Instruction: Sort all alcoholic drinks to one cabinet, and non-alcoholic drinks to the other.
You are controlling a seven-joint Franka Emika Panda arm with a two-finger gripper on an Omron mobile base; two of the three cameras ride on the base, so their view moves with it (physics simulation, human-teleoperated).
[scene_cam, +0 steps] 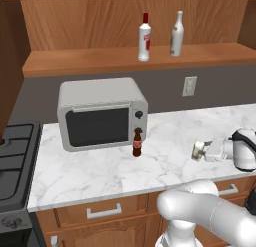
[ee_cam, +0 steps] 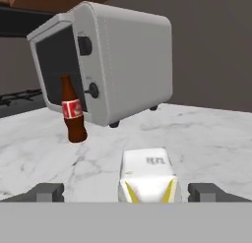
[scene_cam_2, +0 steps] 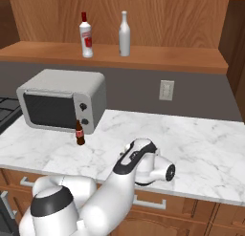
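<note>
Standing wide open, the tool point(ee_cam: 125, 193) straddles a pale carton point(ee_cam: 147, 175) on the marble bench point(scene_cam: 100, 171), fingertips apart from its sides. Cola bottle point(scene_cam: 137, 142): upright, just before the microwave point(scene_cam: 100, 113). Red-capped bottle point(scene_cam: 144, 37) and grey-white bottle point(scene_cam: 176, 34): upright on the shelf point(scene_cam: 75, 61) above.

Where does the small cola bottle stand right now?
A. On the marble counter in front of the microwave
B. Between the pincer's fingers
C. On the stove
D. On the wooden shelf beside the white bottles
A: the cola bottle stands upright on the marble counter, just before the microwave.
</note>
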